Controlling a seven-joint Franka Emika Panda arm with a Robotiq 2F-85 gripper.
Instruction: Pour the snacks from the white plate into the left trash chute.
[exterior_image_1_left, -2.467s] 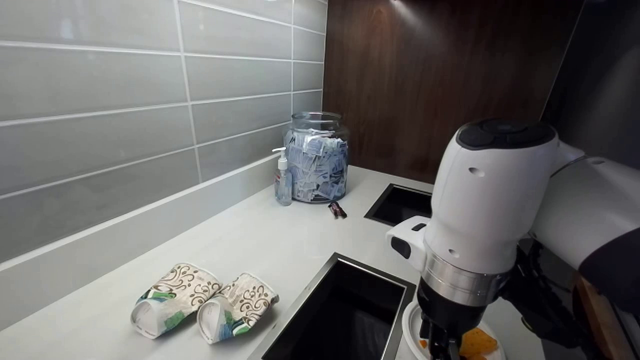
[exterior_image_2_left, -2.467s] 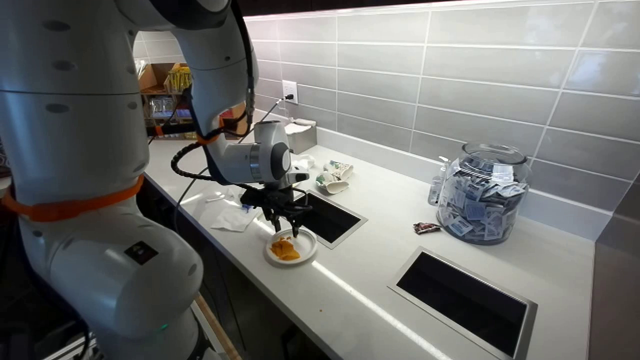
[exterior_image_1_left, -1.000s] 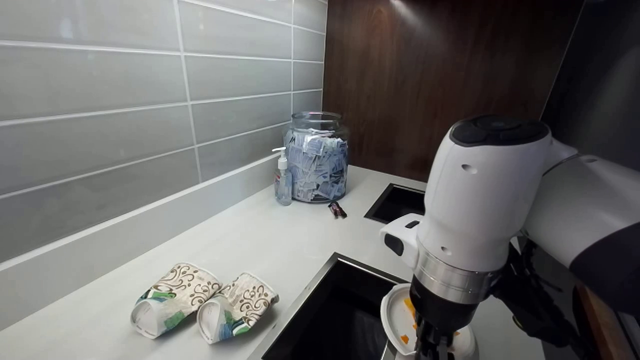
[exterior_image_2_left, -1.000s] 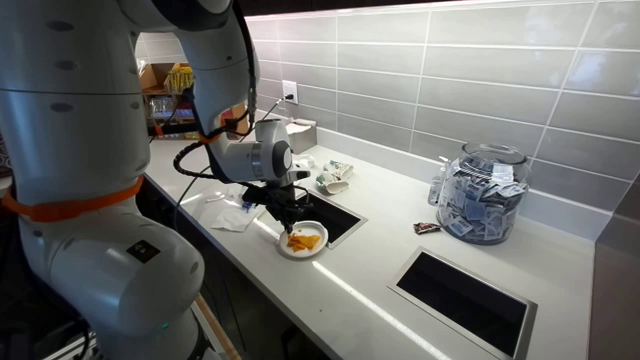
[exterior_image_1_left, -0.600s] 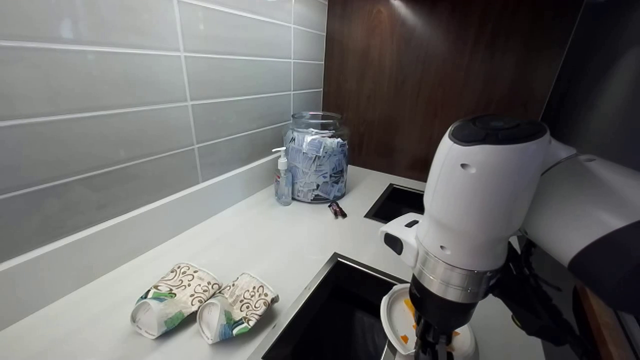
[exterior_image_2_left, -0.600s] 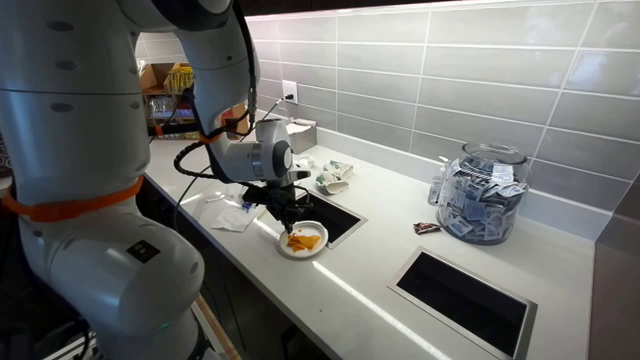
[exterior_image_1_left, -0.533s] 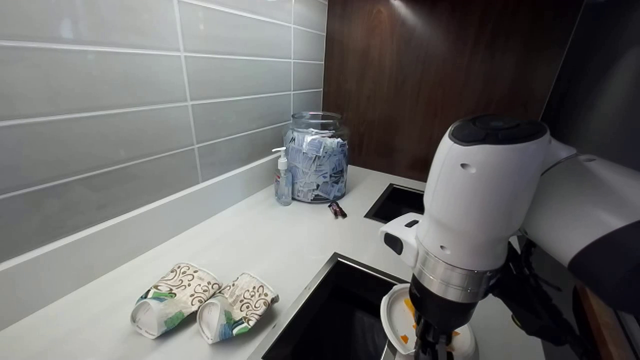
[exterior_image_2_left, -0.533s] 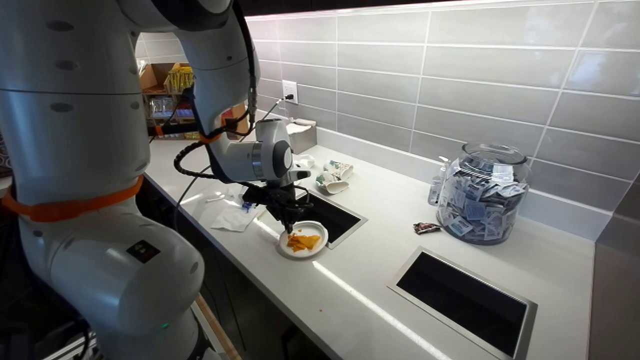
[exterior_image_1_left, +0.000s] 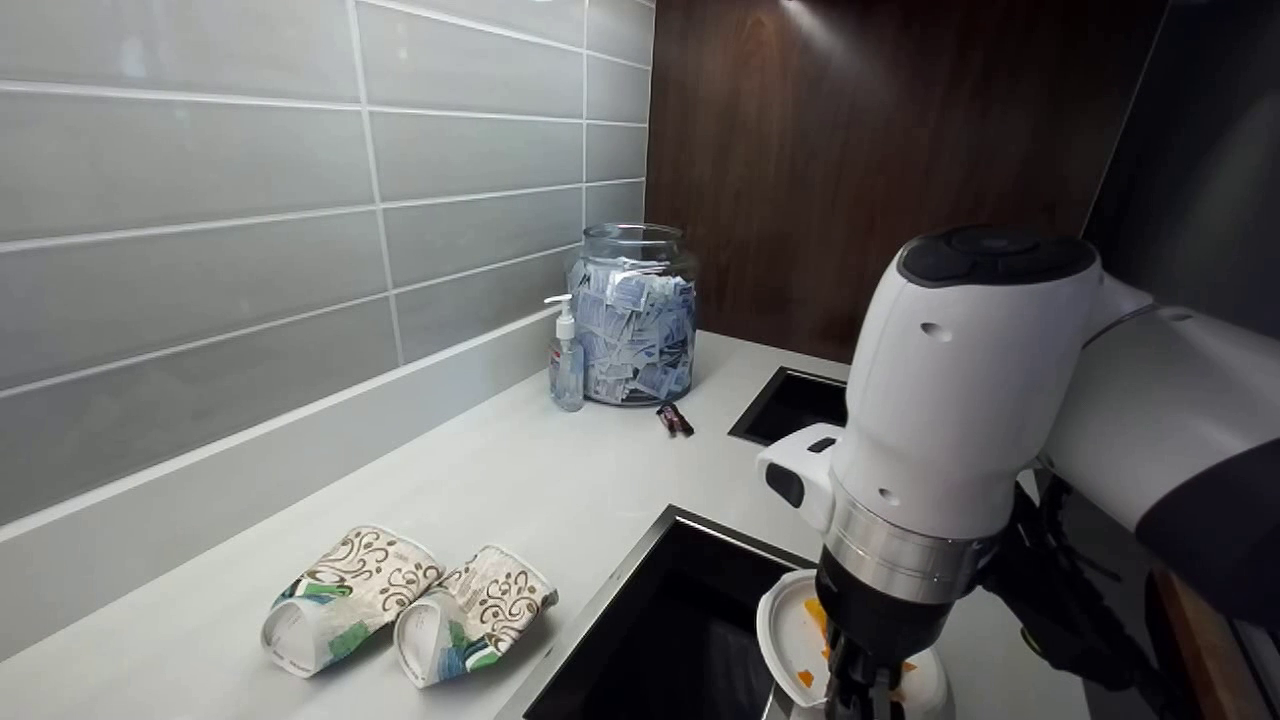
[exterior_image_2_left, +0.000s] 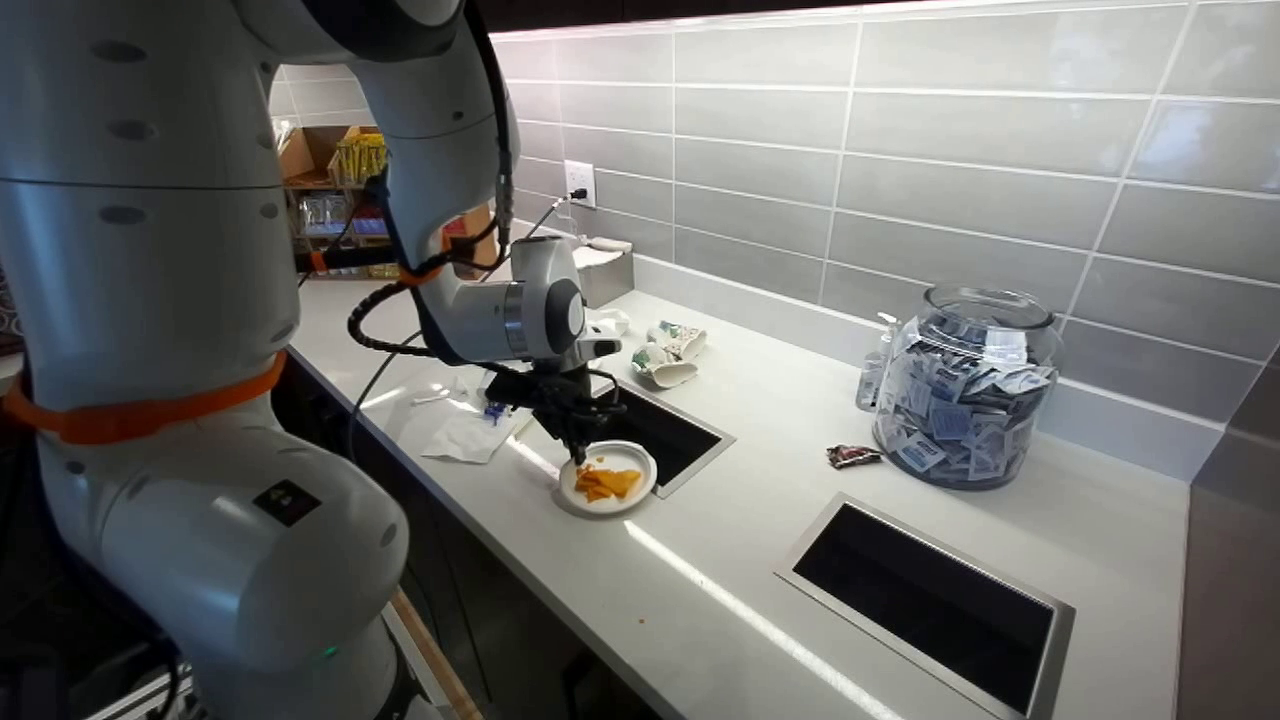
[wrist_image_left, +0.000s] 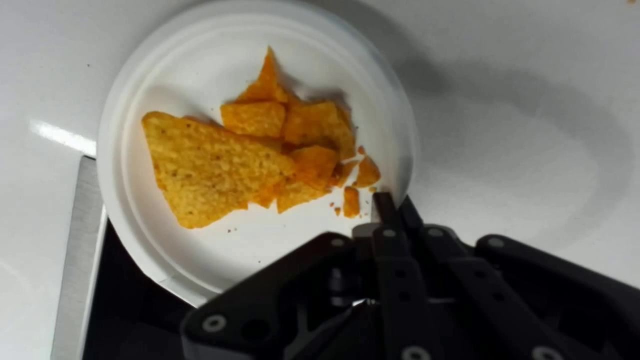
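A grey tiled wall (exterior_image_2_left: 760, 120) backs a pale countertop (exterior_image_2_left: 760, 490) in both exterior views, and a dark wood panel (exterior_image_1_left: 860, 170) fills much of the upper right in an exterior view; there a glass jar (exterior_image_1_left: 632, 238) of small packets (exterior_image_1_left: 640, 340) stands at the centre, with a pump bottle (exterior_image_1_left: 567, 370) just beside it and a small dark wrapper (exterior_image_1_left: 674, 420) near its foot; two crumpled paper cups (exterior_image_1_left: 370, 575) with brown swirls lie at the lower left; the left trash chute (exterior_image_1_left: 690, 630) is the black hole at the bottom centre, while a smaller-looking hole (exterior_image_1_left: 800, 408) sits farther up, partly hidden behind the robot arm (exterior_image_1_left: 970, 420). In the wrist view the white plate (wrist_image_left: 200, 75) fills the upper left and middle, its lower left edge overlapping the chute's metal rim and dark hollow; the snacks (wrist_image_left: 255, 157), one large orange chip with several broken bits, lie on the plate, the smallest crumbs toward its right side; the gripper (wrist_image_left: 396, 198) stands at the lower right, clamped on the plate's rim; whether the plate touches the countertop I cannot tell; a tiny orange speck (exterior_image_2_left: 641, 621) lies on the countertop at the bottom centre of an exterior view.
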